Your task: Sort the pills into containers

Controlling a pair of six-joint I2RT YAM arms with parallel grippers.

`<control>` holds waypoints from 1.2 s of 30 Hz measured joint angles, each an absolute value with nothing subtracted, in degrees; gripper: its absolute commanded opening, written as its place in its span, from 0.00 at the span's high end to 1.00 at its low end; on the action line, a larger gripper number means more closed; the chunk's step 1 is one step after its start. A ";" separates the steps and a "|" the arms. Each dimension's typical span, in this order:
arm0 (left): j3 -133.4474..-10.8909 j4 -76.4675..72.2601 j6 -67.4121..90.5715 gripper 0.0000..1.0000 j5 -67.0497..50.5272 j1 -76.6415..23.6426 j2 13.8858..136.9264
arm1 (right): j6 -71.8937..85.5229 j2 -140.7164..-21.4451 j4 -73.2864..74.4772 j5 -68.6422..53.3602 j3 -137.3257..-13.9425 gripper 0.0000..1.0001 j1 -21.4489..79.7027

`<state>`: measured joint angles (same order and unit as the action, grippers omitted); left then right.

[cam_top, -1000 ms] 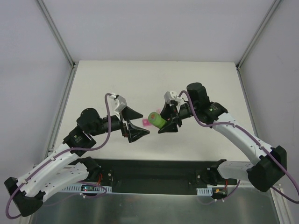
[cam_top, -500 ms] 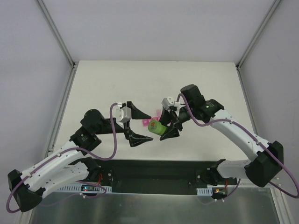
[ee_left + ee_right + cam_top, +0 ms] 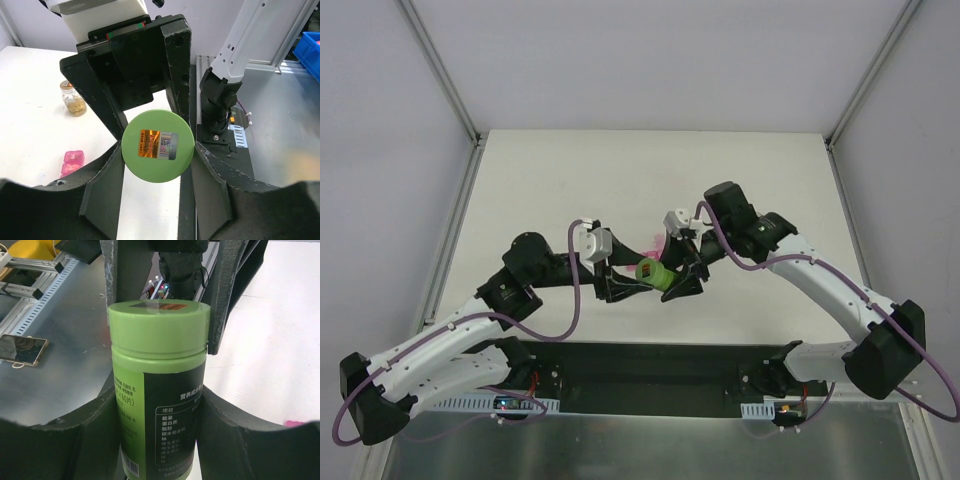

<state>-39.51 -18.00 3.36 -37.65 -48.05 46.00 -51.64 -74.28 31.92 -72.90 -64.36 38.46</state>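
Green plastic, the pill bottle (image 3: 654, 272) hung above the near middle of the desk (image 3: 620, 170) in the overhead view. The right hand (image 3: 672, 272) was clamped around its body and the left hand (image 3: 628, 283) met its top. The pink containers (image 3: 650, 249) lay on the desk just behind, half hidden by the hands. The far half of the desk was open room.

From the left wrist, the lid (image 3: 157, 145) faced the camera, and the left hand (image 3: 157, 151) looked closed on its rim, a finger against each side. The containers (image 3: 72, 161) lay to the left on the desk, well apart from a small glass jar (image 3: 70, 98). The desk's near edge ran beneath the bottle, with metal framing beyond it.

From the right wrist, the bottle (image 3: 157, 390) stood upright in the right hand's grip, lid on.

By my judgement, no pill had yet been sorted: opening, pouring and sorting all remained. Pouring so close to the edge risked losing pills.
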 measured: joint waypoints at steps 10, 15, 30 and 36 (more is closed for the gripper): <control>-41.95 -13.04 11.07 1.00 -31.00 -48.05 46.52 | -48.69 -73.69 27.40 -68.07 -64.03 0.91 38.48; -43.59 -10.85 19.20 1.00 -24.88 -48.05 48.56 | -44.42 -71.46 22.31 -60.97 -61.91 0.92 38.46; -45.71 -6.42 46.33 1.00 0.14 -49.47 52.90 | -36.88 -70.78 11.66 -42.13 -59.09 0.92 39.31; -46.54 -5.08 48.82 0.52 1.39 -49.54 53.76 | -36.14 -70.81 11.16 -41.17 -58.76 0.91 39.27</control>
<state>-46.54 -5.08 48.82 1.39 -49.54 53.76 -36.14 -70.81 11.16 -41.17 -58.76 39.27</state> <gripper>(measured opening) 0.482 0.541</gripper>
